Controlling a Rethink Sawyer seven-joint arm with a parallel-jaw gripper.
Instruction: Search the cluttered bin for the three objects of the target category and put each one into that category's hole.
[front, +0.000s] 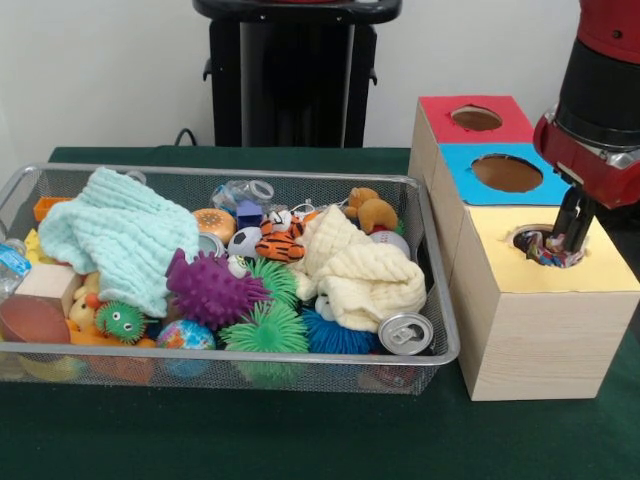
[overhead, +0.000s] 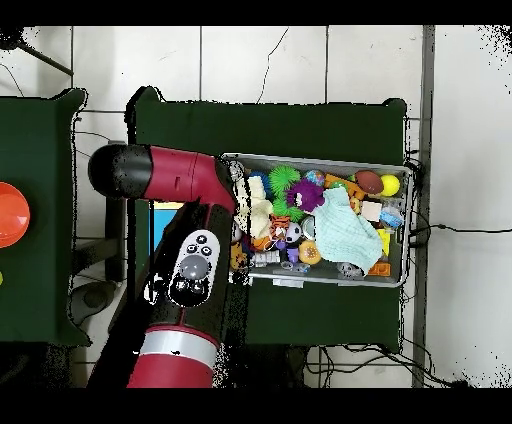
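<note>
Patchwork fabric shows at the yellow-topped box's hole (front: 546, 246), where our gripper (front: 567, 240) is lowered with its fingers closed around a multicoloured bundle (front: 540, 248) sitting in the opening. We judge the bundle light, soft and squashy, best pinched across its bunched middle so loose folds don't snag the rim. In the wire mesh bin (front: 440, 340) we can't pick out another such bundle among the mint cloth (front: 115, 235), cream cloth (front: 360, 270) and spiky balls.

One bin (front: 440, 345); two cloths (front: 115, 235); three boxes (front: 545, 330); one can (front: 406, 333).
</note>
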